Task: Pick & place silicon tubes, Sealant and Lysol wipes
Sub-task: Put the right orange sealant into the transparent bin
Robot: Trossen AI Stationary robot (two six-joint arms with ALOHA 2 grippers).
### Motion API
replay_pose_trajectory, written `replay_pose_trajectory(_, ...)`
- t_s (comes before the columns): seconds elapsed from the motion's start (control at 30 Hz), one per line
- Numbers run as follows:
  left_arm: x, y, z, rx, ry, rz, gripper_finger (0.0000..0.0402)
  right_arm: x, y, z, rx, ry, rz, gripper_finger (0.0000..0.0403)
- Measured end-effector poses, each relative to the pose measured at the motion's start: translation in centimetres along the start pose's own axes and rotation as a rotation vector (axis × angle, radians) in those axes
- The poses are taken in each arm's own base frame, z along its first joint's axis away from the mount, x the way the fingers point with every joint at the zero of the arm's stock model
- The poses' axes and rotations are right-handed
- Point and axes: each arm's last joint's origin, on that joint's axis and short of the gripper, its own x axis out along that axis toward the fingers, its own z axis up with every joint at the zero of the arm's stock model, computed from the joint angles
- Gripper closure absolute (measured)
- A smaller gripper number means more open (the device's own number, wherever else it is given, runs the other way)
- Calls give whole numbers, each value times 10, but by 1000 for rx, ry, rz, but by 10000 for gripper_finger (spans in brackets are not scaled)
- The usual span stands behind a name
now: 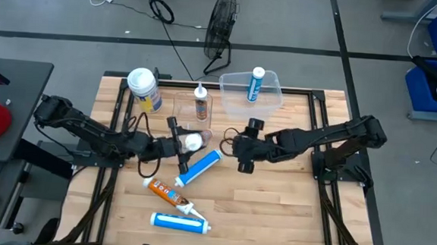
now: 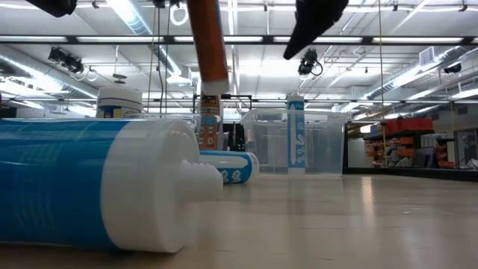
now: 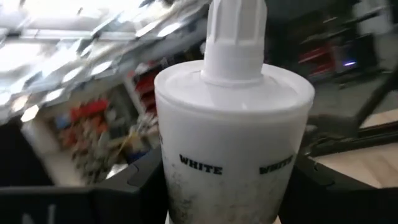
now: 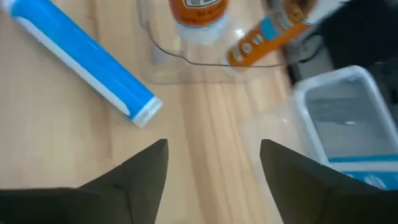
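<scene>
Wooden table is carrying the Lysol wipes, two clear bins, two blue tubes and an orange tube lying below the left gripper.

The Lysol wipes stand upright in the upper left of the high view, on the tabletop's far left part: a fat round canister with a wide white lid and a yellow-and-blue label.

An orange sealant tube with a white nozzle stands upright upper centre. A second orange tube lies flat lower left of centre.

One blue silicon tube lies diagonally at centre; another lies flat near the bottom edge; a third leans in the upper right.

A white-capped tube printed "WHITE" is held between the left tool's fingers, raised off the tabletop.
</scene>
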Motion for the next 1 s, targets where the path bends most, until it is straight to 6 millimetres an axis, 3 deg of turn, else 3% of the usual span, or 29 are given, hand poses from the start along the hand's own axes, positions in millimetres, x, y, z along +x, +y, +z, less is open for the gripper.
replay_pose_trajectory(0.3, -2, 22, 1, -112, 65, 108, 181, 5, 26, -30, 3, 21, -156, 186)
replay_pose_trajectory(0.5, -16, 48, 10, -157, 110, 150, 182, 10, 26, -52, 141, -13, -264, 204)
replay_pose_trajectory(0.73, -22, 68, -2, -186, 241, 227, 182, 15, 24, -67, 346, -129, -315, 209)
replay_pose_trajectory(1.0, -18, 79, -14, -203, 269, 251, 182, 28, 31, -80, 491, -253, -276, 209)
